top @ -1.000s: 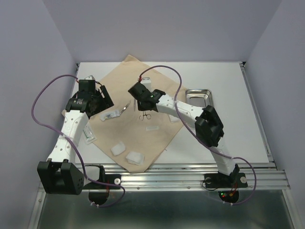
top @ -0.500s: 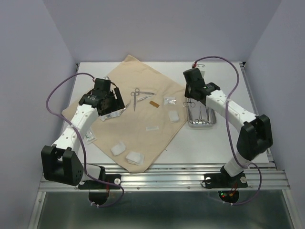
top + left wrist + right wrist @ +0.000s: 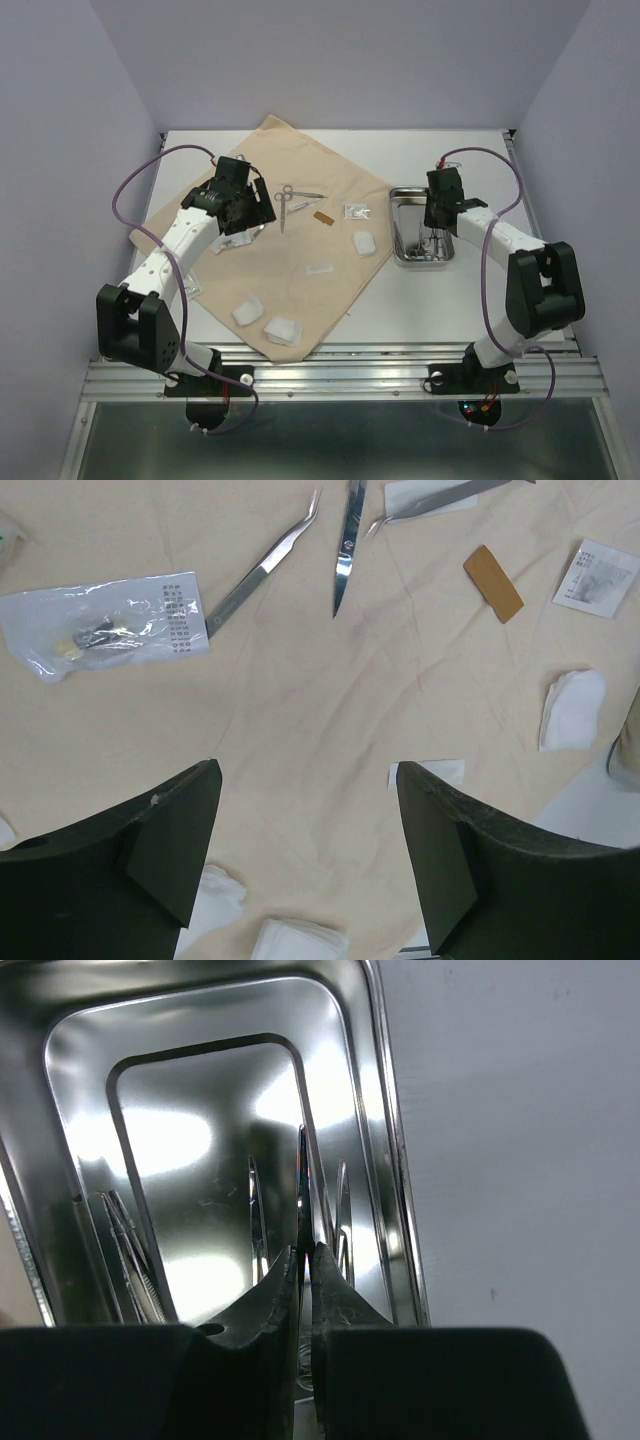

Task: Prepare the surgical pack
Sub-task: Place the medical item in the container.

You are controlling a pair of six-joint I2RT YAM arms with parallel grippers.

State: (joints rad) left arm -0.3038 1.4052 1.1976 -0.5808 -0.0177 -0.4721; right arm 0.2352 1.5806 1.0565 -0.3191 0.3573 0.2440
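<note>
The beige cloth [image 3: 300, 285] lies spread on the table. Silver scissors [image 3: 284, 203] lie on it, and also show in the left wrist view [image 3: 345, 550] beside curved forceps [image 3: 260, 570]. White gauze pads [image 3: 364, 244] lie scattered on the cloth. My left gripper [image 3: 250, 210] hangs open and empty above the cloth [image 3: 300, 680], just left of the scissors. The steel tray [image 3: 420, 192] stands right of the cloth. My right gripper [image 3: 435, 222] is down inside the tray [image 3: 200, 1090], shut on a thin steel forceps [image 3: 302, 1180].
A clear plastic bag [image 3: 110, 620], a brown strip [image 3: 495, 583] and small white packets [image 3: 597, 575] lie on the cloth. More slim instruments [image 3: 130, 1260] lie in the tray. Another packet [image 3: 186, 285] lies off the cloth's left edge. Walls close in on both sides.
My right gripper has carried an instrument from the cloth's middle to the tray and gone down into it. My left gripper has moved right towards the scissors.
</note>
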